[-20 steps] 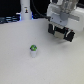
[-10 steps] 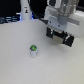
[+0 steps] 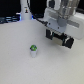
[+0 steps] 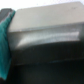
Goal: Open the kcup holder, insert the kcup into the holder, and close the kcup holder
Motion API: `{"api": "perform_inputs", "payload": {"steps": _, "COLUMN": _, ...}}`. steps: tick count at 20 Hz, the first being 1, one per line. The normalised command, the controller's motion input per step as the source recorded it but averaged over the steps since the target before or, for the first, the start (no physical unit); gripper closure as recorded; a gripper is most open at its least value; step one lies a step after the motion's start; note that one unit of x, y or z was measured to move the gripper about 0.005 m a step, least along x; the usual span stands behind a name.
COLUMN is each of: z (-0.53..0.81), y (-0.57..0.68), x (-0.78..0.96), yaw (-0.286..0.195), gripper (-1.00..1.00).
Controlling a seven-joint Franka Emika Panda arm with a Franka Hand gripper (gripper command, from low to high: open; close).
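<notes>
The arm comes in from the top of the exterior view, on that view's right, its pale wrist block pointing down toward the white desk (image 3: pixel 20 60). Below the block hangs the claw (image 3: pixel 60 38), its two dark fingers (image 3: pixel 50 35) pointing downward with no plain gap of desk showing between them, so whether it grips anything I cannot tell. It hangs over the far part of the desk, toward the exterior view's right edge.

The kcup (image 3: pixel 33 51) (a small whitish cup with a green top) stands upright on the desk, out in the open middle. It sits well apart from the claw, nearer the camera and toward the exterior view's left of it, with bare desk all round it.

The wrist view is blurred and very close: a dark boxy surface (image 4: pixel 47 57) with a paler band across its upper part fills most of the picture, and a teal strip (image 4: pixel 5 45) runs along one side. Whether that dark surface is the kcup holder I cannot tell.
</notes>
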Motion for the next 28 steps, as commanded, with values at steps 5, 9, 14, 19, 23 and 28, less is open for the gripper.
{"api": "perform_inputs", "payload": {"steps": 5, "z": 0.22, "y": -0.06, "x": 0.08, "yaw": -0.105, "gripper": -1.0}}
{"api": "perform_inputs", "payload": {"steps": 9, "z": 0.36, "y": -0.28, "x": 0.18, "yaw": -0.144, "gripper": -1.0}}
{"api": "perform_inputs", "payload": {"steps": 14, "z": 0.46, "y": -0.37, "x": 0.02, "yaw": -0.224, "gripper": -1.0}}
{"api": "perform_inputs", "payload": {"steps": 19, "z": 0.37, "y": -0.37, "x": -0.01, "yaw": -0.265, "gripper": -1.0}}
{"api": "perform_inputs", "payload": {"steps": 23, "z": 0.25, "y": -0.34, "x": -0.05, "yaw": -0.299, "gripper": -1.0}}
{"api": "perform_inputs", "payload": {"steps": 28, "z": 0.08, "y": -0.41, "x": -0.08, "yaw": -0.29, "gripper": -1.0}}
